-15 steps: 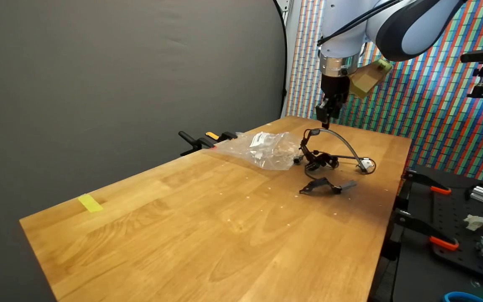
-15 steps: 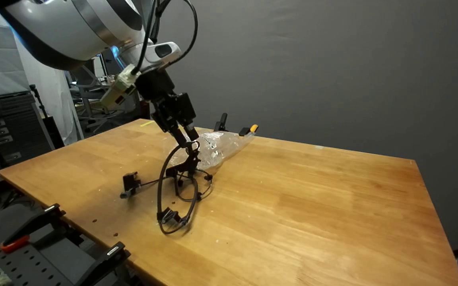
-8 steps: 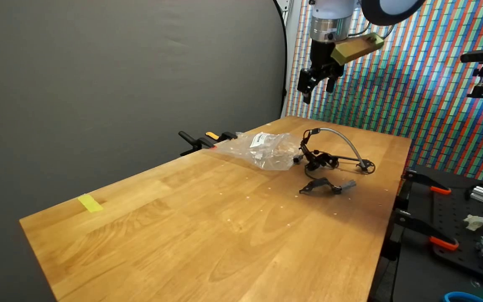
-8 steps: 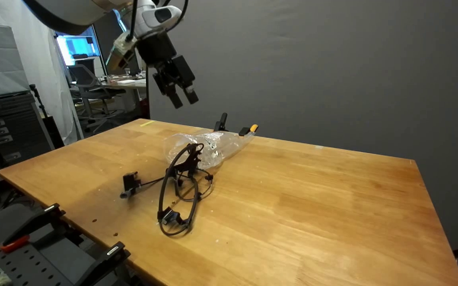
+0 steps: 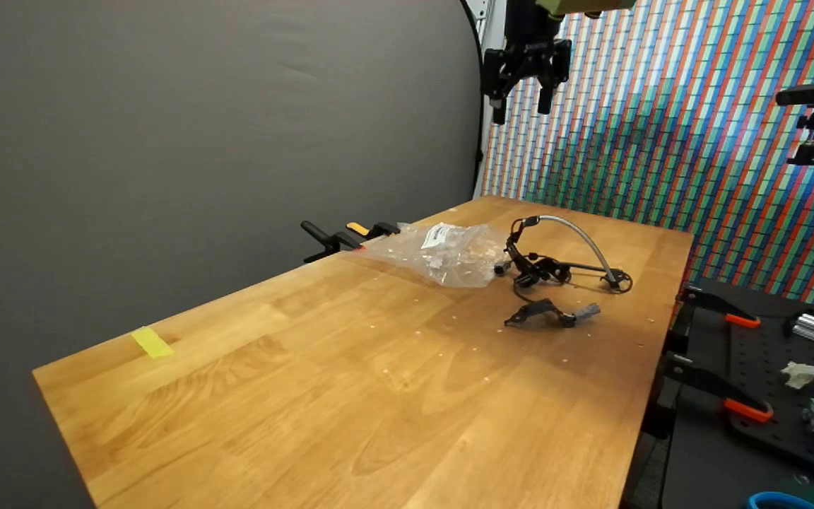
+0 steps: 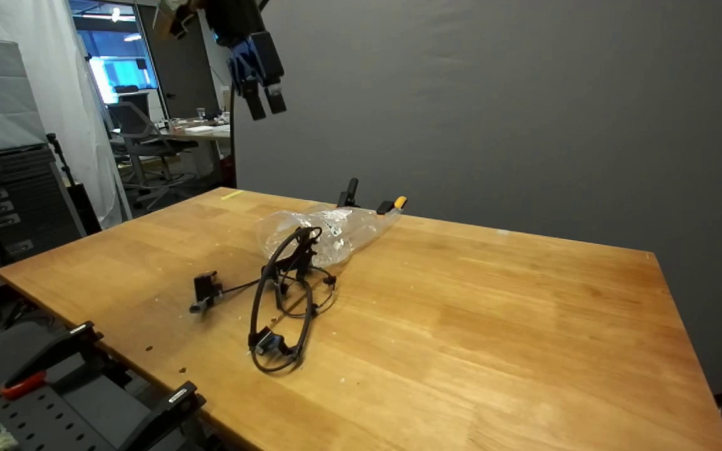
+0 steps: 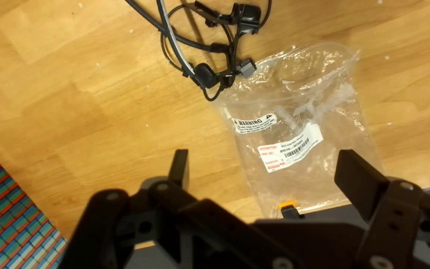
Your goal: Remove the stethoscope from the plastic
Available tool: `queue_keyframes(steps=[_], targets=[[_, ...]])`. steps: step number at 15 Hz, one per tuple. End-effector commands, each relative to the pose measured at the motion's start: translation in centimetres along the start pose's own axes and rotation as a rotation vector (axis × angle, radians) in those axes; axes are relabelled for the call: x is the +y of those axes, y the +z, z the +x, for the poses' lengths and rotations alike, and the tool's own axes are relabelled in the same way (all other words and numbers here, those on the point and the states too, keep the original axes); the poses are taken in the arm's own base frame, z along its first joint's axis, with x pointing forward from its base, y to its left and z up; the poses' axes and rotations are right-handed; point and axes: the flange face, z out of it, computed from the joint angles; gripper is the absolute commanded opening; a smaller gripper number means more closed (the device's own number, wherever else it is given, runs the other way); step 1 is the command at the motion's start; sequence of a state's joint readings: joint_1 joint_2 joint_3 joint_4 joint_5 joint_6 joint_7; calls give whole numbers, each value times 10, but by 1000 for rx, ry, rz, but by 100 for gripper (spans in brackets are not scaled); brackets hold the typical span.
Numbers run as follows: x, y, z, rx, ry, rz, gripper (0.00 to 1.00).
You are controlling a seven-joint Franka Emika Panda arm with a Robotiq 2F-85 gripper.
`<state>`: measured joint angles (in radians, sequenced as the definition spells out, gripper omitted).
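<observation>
Grey backdrop (image 5: 202,177), wooden worktop (image 5: 308,396), harness (image 5: 538,271) out by its bag (image 7: 334,142)

The fingers (image 7: 360,183) stand apart and hold nothing, high above the worktop. Well below lies the black harness, which I take for the task's thing. I judge it light, its arched tube (image 7: 173,42) springy, the rest limp and apt to snag; the raised arch looks the best hold. Its grey connector (image 7: 247,68) lies right at the bag's mouth, touching or just beside it, I cannot tell which. The bag is clear, thin film; printed labels (image 7: 289,147) show in or on it, but no part of the harness shows deeper inside. A clamp (image 7: 290,212) stands by its far end, at the worktop's edge
</observation>
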<state>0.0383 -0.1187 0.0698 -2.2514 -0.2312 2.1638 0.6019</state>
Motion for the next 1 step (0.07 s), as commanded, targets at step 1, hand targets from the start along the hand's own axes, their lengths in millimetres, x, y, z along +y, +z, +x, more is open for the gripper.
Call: queue_keyframes(steps=[1], targets=[[0, -2, 1, -3, 0, 4, 100]])
